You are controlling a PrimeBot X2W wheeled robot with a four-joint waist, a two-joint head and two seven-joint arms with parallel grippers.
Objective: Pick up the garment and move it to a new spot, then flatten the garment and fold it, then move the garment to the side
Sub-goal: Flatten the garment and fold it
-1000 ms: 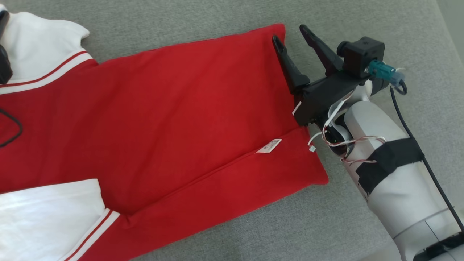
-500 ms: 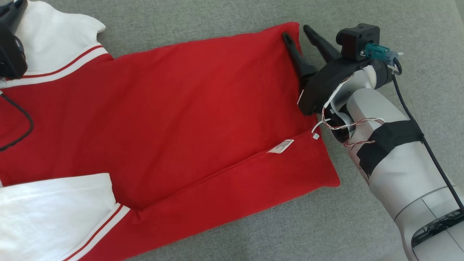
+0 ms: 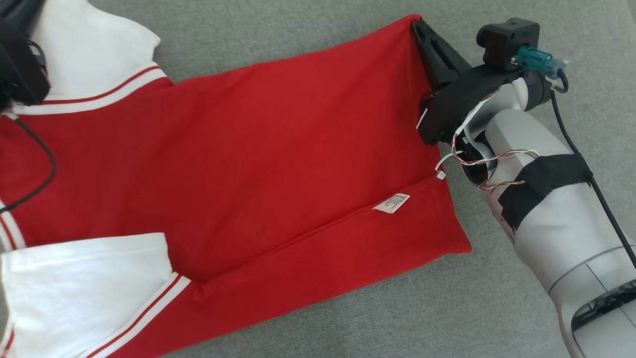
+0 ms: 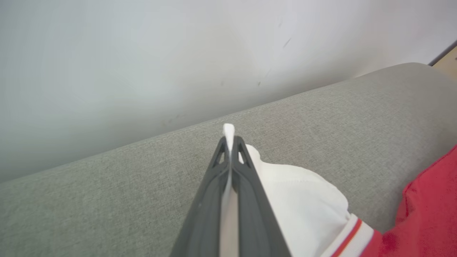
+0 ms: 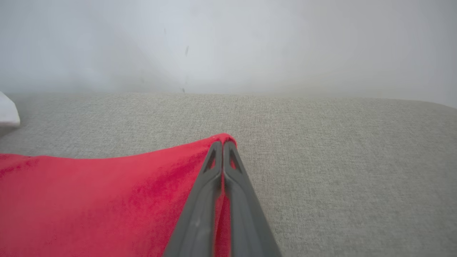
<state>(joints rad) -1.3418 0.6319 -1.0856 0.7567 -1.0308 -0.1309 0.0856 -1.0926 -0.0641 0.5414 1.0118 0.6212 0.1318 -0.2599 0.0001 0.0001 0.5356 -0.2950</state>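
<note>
1. Red cloth garment [image 3: 278,149] with white short sleeves and red-and-white striped trim, spread across a grey woven upholstered surface [image 3: 298,40]. One long side is folded over the body, and a small white label [image 3: 391,203] lies at that fold line, near the hem.
2. Right gripper [image 5: 222,144], its two dark fingers pressed together on the far corner of the red hem.
3. Left gripper [image 4: 229,141], fingers likewise closed, clamping the edge of a white sleeve [image 4: 296,200]; a sliver of white cloth protrudes past the fingertips.
4. Pale forearm [image 3: 556,233] of the right arm, banded with black tape [image 3: 544,181], with loose thin wires [image 3: 489,159] and a black cable [image 3: 581,149] at the wrist.
5. Pale plain wall [image 4: 142,53] behind the grey surface, seen in both wrist views
</note>
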